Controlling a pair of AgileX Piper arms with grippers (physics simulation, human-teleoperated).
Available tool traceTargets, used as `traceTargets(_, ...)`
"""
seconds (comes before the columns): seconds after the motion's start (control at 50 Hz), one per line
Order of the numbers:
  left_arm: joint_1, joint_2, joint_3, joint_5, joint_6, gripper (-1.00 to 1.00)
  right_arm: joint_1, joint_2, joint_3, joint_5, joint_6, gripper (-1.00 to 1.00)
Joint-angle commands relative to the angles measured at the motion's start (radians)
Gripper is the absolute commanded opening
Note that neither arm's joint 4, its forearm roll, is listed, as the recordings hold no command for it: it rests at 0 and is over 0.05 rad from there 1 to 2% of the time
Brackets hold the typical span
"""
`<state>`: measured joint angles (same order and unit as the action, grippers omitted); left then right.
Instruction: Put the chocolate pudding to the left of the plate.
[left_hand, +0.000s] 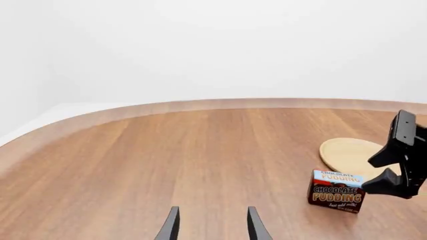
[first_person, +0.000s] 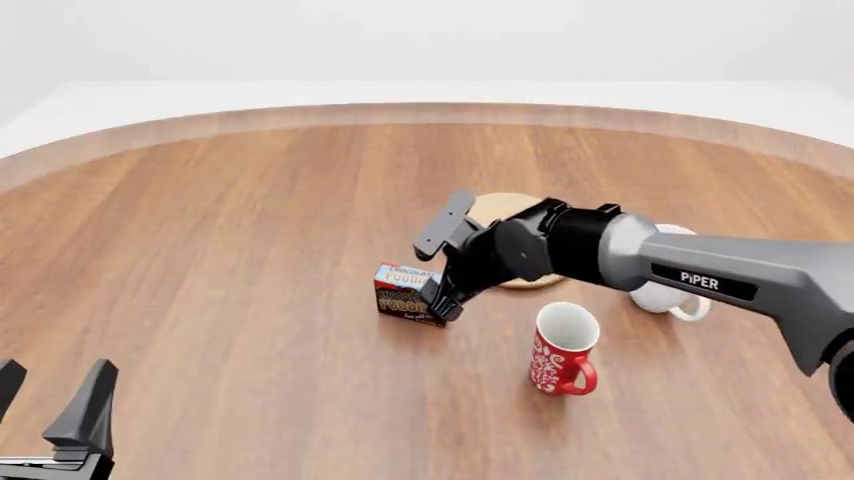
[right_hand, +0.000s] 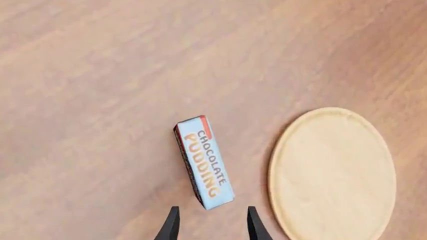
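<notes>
Between the right gripper's (right_hand: 210, 225) fingers (right_hand: 171, 226): a moderate gap, nothing held, tips just short of the near end of the chocolate pudding (right_hand: 204, 162), apart from it in the right wrist view. Seen from the front, same gripper (first_person: 446, 300) hanging right over the carton's (first_person: 406, 293) 3 o'clock edge; touching or not, cannot tell. Carton upright on the counter (first_person: 214, 250), light-blue band on top, at about 8 o'clock of the plate (first_person: 505, 209), just beside its rim and off it. Plate largely hidden behind the right arm. Red patterned mug (first_person: 562, 349) at 5 o'clock of the plate, white mug (first_person: 674, 298) at 3 o'clock behind the arm. Far off at the counter's 7 o'clock corner, left gripper (first_person: 51, 405) with fingers (first_person: 88, 405) moderately spread, empty.
</notes>
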<state>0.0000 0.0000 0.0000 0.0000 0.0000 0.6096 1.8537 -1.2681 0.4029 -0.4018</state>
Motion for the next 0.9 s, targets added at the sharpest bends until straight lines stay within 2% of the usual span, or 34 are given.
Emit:
traceTargets(0.02, 0.000, 0.000, 0.000, 0.000, 0.000, 1.00, 0.001, 0.024, -0.020, 0.018, -0.006, 1.00)
traceTargets(0.6, 0.000, 0.000, 0.000, 0.000, 0.000, 1.00, -0.012, 0.098, -0.089, 0.048, -0.009, 1.00)
traceTargets(0.9, 0.000, 0.000, 0.000, 0.000, 0.000, 1.00, -0.013, 0.124, -0.089, 0.060, -0.002, 1.00)
